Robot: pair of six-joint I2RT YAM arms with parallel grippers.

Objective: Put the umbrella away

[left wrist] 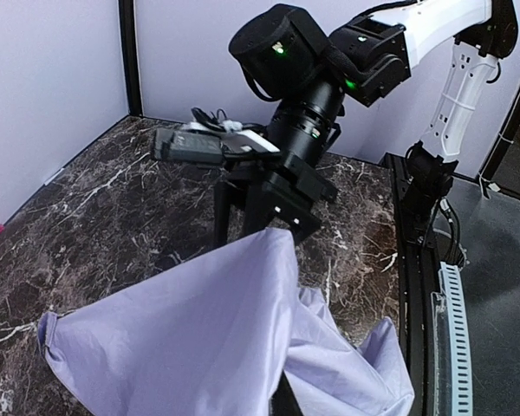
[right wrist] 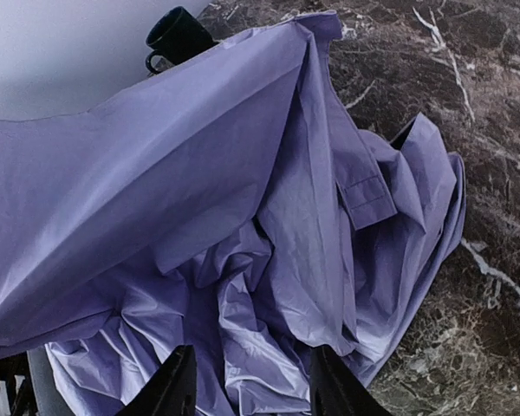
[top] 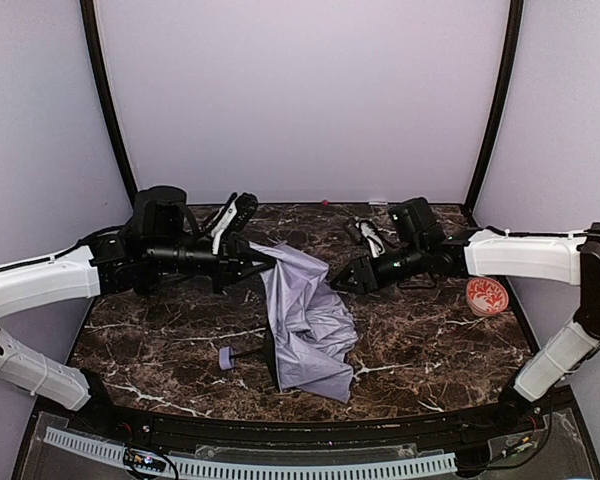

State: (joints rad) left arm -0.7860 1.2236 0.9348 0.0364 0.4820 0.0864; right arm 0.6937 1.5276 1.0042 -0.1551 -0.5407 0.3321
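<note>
The umbrella lies half collapsed in the middle of the table, its pale lavender fabric crumpled. Its small handle and thin black shaft stick out to the left. My left gripper is shut on the fabric's top corner and holds it lifted. In the left wrist view the fabric drapes over the jaws and hides them. My right gripper is at the fabric's upper right edge. Its two black fingertips stand apart in front of the folds, gripping nothing. A strap tab shows on the cloth.
A red-and-white patterned disc lies at the right edge of the marble table. Dark cables with a white piece are fixed on the right arm. Purple walls close in on three sides.
</note>
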